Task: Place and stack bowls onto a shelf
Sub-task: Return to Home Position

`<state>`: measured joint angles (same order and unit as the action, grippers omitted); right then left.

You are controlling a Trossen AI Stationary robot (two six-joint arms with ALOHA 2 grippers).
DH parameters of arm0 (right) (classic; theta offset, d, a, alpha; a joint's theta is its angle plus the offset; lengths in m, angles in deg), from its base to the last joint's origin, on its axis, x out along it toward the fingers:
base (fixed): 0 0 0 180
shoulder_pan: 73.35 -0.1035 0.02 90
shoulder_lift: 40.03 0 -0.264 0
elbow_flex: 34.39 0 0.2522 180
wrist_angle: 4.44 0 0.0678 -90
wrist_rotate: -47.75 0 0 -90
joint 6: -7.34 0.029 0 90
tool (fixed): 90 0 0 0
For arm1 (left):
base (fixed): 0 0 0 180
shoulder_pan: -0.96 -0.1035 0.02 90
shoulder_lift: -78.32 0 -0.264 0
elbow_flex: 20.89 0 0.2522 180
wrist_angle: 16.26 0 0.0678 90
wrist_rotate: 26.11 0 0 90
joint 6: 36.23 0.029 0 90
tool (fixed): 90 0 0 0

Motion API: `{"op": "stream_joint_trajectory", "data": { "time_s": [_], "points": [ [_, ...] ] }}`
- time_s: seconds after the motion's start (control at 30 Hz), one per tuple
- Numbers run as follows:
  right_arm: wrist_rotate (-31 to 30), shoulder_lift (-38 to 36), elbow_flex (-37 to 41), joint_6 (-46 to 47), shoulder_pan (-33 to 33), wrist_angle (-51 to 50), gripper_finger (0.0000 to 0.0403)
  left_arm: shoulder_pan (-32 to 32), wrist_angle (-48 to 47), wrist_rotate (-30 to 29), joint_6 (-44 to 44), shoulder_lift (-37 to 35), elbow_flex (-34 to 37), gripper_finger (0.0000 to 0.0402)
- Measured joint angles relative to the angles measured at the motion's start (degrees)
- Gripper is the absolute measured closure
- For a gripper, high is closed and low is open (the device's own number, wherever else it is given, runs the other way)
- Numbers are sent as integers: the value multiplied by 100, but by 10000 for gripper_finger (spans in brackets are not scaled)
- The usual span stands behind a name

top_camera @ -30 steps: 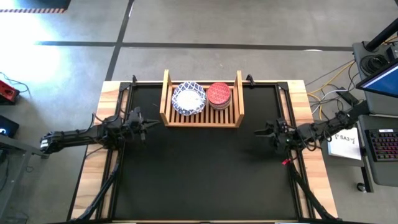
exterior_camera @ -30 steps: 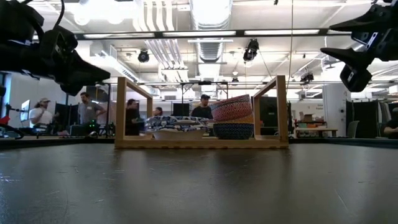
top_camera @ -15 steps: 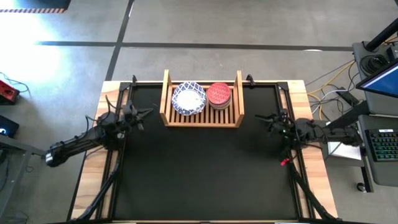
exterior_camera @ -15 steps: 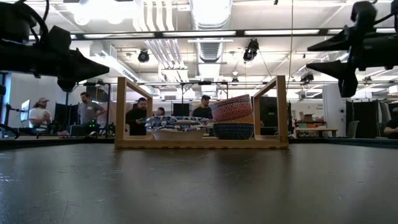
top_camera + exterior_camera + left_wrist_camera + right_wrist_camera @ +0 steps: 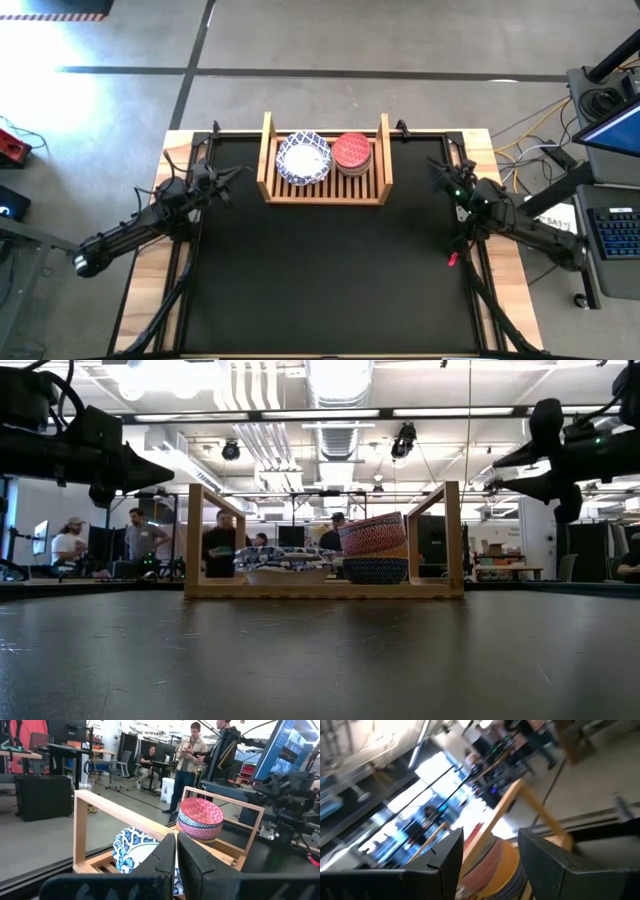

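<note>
High view: shelf (image 5: 325, 190) sits at upper centre of the tabletop (image 5: 320, 275), long axis running left to right across the frame. Two stacks on it, side by side: white-blue stack (image 5: 303, 159) in the left half, red-topped stack (image 5: 351, 152) in the right half, the rims close together. No bowl lies loose on the tabletop.

Left end effector (image 5: 232, 177) is at mid-left of the frame, off the shelf's left board and apart from it, tips aimed right and slightly up toward the white-blue stack. The left wrist view shows its fingers (image 5: 167, 862) drawn together to a thin slit, with nothing between them.

Right end effector (image 5: 440, 175) is at mid-right, apart from the right board and aimed up-left. The right wrist view shows its fingers (image 5: 445, 862) spread wide and empty.

Key relation: the shelf lies between the two end effectors, each facing its nearer stack. The left is nearer the white-blue stack, the right nearer the red-topped one.

Judgement: stacking looks complete. No move is due, each arm being already drawn back, away from the shelf boards. Both look clear of the boards, so there is little risk of snagging.
</note>
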<state>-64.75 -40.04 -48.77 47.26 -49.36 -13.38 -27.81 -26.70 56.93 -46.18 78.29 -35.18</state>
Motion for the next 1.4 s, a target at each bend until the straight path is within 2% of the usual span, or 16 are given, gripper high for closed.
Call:
{"op": "stream_joint_trajectory", "data": {
  "time_s": [0.17, 0.5, 1.4],
  "points": [
    [0, 0, 0, 0, 527, 0, 225, 0, 3, 0, 0, 0, 0, 402],
    [0, 5, 0, -2, 873, 0, 225, 0, 3, 2, 0, 0, 0, 402],
    [2, 20, 2, -2, 931, 0, 225, 0, 12, 4, 0, 68, -50, 402]
  ]
}}
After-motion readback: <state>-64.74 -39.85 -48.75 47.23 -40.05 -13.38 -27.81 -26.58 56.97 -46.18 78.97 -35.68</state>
